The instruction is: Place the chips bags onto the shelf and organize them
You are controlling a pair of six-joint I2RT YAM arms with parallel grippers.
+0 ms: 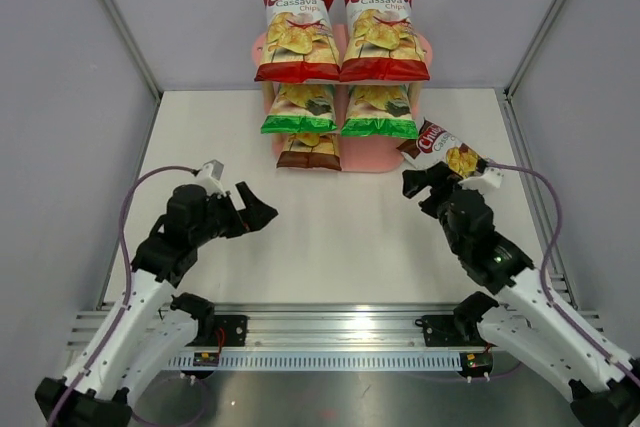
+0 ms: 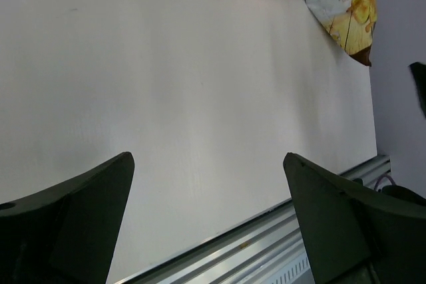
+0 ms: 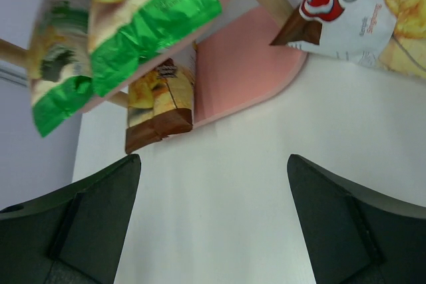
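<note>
The pink shelf (image 1: 385, 158) stands at the back middle. Two red chips bags (image 1: 297, 35) (image 1: 383, 32) stand on its top board. Two green bags (image 1: 300, 109) (image 1: 379, 112) sit on the middle board. One dark brown bag (image 1: 309, 151) lies on the left of the bottom board. The second brown bag (image 1: 447, 152) lies on the table just right of the shelf; it also shows in the right wrist view (image 3: 366, 11). My right gripper (image 1: 425, 184) is open and empty, just in front of that bag. My left gripper (image 1: 258, 207) is open and empty over bare table.
A metal rail (image 1: 330, 332) runs along the near table edge. Grey walls with metal posts (image 1: 120, 22) close in the left, back and right. The right half of the shelf's bottom board (image 3: 246, 64) is bare pink.
</note>
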